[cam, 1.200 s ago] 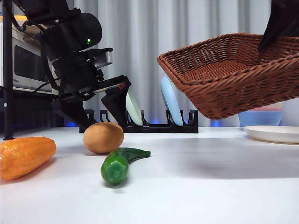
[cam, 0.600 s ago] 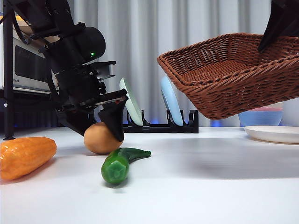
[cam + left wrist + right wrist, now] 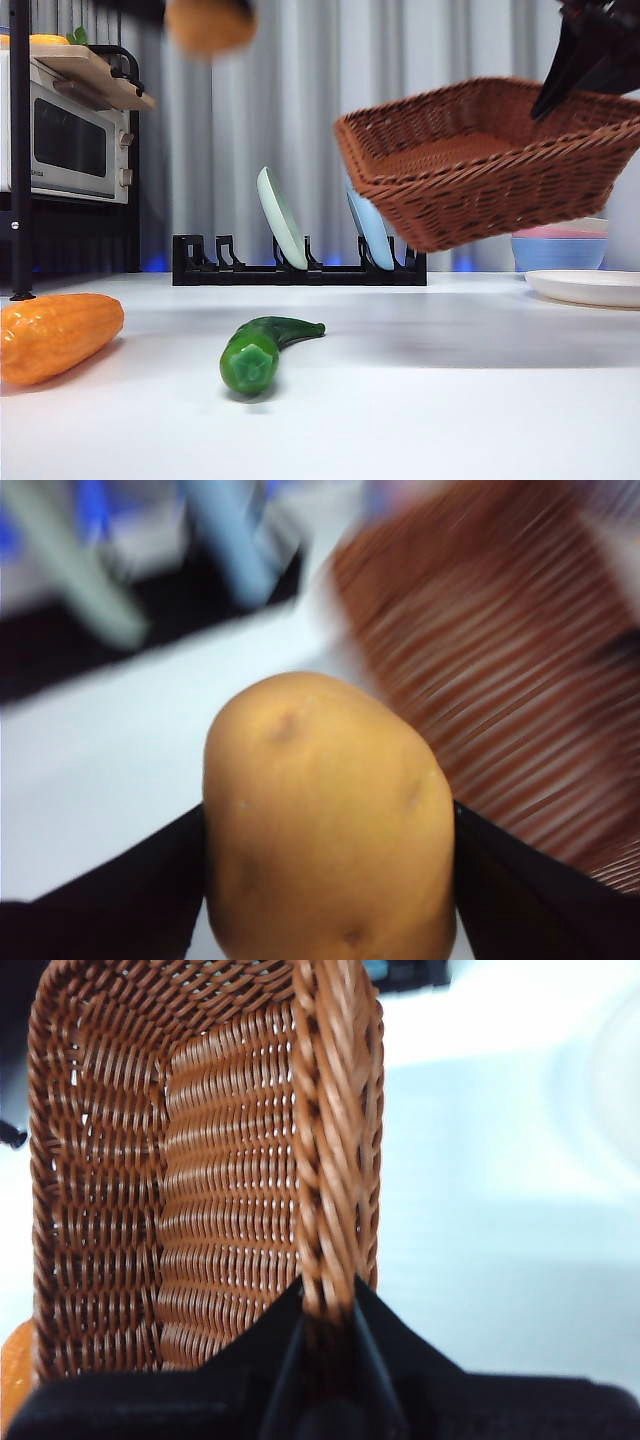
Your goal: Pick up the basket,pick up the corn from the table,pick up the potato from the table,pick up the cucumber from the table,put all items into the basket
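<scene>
My left gripper is shut on the tan potato and holds it high in the air. In the front view the potato is a blur at the top left. My right gripper is shut on the rim of the brown wicker basket, which hangs tilted above the table at the right in the front view. The orange corn lies on the white table at the far left. The green cucumber lies near the middle, cut end facing front.
A black dish rack with two plates stands at the back. A microwave on a shelf is at the left. Stacked bowls and a white plate are at the right.
My left gripper has closed on the potato and lifted it from the table to the top of the front view. The basket has shifted slightly. Corn and cucumber have not moved.
</scene>
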You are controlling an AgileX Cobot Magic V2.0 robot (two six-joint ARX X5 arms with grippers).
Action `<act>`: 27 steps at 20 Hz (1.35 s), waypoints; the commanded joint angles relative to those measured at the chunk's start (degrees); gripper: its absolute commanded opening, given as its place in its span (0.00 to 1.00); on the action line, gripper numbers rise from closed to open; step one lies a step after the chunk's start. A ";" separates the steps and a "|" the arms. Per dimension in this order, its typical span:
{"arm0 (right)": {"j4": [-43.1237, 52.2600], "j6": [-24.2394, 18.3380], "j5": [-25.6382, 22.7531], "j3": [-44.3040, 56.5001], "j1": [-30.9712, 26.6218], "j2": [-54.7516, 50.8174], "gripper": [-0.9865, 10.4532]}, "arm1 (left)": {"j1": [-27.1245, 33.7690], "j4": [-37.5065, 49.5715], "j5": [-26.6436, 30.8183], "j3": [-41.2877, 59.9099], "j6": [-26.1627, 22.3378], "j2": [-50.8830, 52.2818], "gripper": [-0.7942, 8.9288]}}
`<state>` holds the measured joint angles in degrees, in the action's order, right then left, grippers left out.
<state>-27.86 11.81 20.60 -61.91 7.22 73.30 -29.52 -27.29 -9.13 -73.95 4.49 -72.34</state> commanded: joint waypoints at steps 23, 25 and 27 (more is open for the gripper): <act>4.85 5.95 5.05 -0.33 4.94 2.69 0.07 | -21.00 1.55 13.68 0.22 1.51 -15.96 0.66; 4.85 5.92 5.05 -0.33 4.94 2.69 0.07 | -21.03 -2.58 13.60 -1.75 1.31 -12.55 0.66; 4.87 5.90 5.01 -0.33 4.90 2.69 0.07 | -21.18 -11.04 13.64 -5.51 1.31 -7.61 0.66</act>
<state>-24.01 16.78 25.02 -61.91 12.10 75.90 -50.65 -38.11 4.38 -79.09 6.22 -80.90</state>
